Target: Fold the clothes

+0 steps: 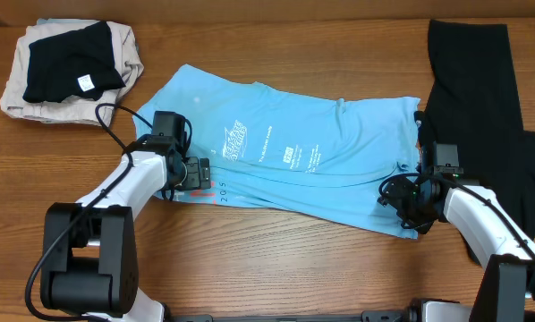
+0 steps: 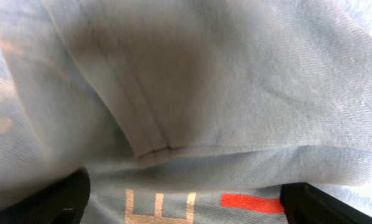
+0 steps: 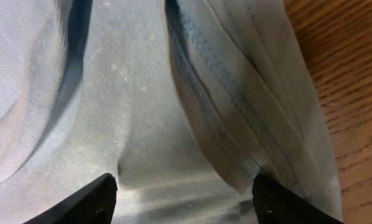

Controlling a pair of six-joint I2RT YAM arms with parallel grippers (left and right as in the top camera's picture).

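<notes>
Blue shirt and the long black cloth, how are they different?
The blue shirt has white print and lettering; the black cloth is plain. The blue shirt lies across the middle of the table; the black cloth runs along the right side. Both lie spread out on the table.

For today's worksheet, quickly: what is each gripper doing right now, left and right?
Left gripper: open, over the blue T-shirt, holding nothing.
Right gripper: open at the T-shirt's hemmed edge, holding nothing.
</notes>
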